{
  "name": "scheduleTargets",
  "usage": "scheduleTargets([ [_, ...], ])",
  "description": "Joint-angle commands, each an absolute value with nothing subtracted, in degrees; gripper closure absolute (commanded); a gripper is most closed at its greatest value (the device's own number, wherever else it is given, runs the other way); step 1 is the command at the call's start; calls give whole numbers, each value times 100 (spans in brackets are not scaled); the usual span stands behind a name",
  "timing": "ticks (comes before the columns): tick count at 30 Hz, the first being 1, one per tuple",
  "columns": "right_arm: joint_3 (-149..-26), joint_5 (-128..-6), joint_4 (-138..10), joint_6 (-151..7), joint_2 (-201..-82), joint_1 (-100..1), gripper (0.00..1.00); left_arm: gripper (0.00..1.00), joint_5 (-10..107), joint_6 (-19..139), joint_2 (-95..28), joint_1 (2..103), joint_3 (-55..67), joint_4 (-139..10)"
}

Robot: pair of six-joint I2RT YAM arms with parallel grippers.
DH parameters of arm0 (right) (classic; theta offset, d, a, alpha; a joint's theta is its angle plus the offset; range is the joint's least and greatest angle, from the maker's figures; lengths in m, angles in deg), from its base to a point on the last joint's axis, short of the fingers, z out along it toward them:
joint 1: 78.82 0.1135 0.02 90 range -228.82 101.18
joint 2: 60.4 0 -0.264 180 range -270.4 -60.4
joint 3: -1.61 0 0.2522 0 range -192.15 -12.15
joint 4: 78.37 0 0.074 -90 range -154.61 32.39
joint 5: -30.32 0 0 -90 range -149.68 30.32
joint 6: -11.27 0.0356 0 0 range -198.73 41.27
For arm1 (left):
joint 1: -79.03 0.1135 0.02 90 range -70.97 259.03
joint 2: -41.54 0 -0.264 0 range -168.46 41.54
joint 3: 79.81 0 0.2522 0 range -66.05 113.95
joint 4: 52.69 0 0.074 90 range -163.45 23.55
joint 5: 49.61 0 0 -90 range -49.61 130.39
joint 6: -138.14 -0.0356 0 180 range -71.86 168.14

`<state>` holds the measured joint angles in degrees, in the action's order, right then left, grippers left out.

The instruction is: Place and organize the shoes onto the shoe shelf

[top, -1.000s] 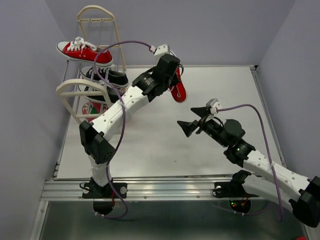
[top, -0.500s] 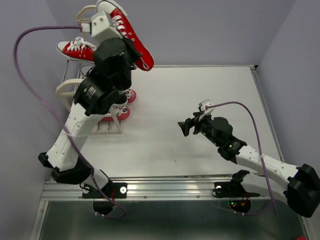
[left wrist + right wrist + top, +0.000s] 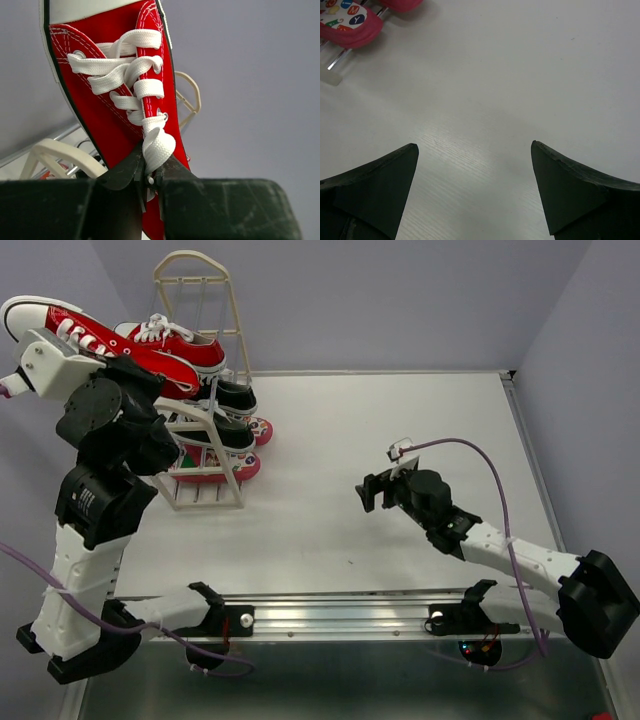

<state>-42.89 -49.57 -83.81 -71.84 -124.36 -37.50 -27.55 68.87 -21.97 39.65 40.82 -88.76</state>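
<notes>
Swung from over the middle of the desk (image 3: 400, 420) up and far to the left since a second ago, carrying the load along. Grips with the left claw (image 3: 150, 176) almost fully closed, pinching a red sneaker (image 3: 117, 95) at the lace end of its opening, white bow squeezed between the tips. Holds it aloft, tilted, toe out to the far left, heel end close over the near arched frame of the shoe shelf (image 3: 196, 268); whether touching the rack, cannot tell. Beyond, on the top tier: the matching red sneaker (image 3: 178, 342). Beneath that, two black sneakers (image 3: 233, 396), side by side, then the patterned flip-flops (image 3: 215, 469) lowest, toes poking past the rails. Well apart to the right, hangs the right claw (image 3: 475, 145) spread wide over bare desk, gripping nothing.
</notes>
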Motion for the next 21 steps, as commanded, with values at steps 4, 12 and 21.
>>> scheduleTargets([
  [4,-4590,-4896,-8421,-7144,-12491,-3725,0,100,-1344,7468,-2885,5264,4495,-9193],
  [12,-4581,-4694,-8403,-7232,-12535,-3725,0,100,-366,8276,-3300,6399,4471,-9616],
  [21,-4713,-4667,-8281,-7241,-12798,-3725,0,100,-83,9146,-3440,6980,4092,-10064],
])
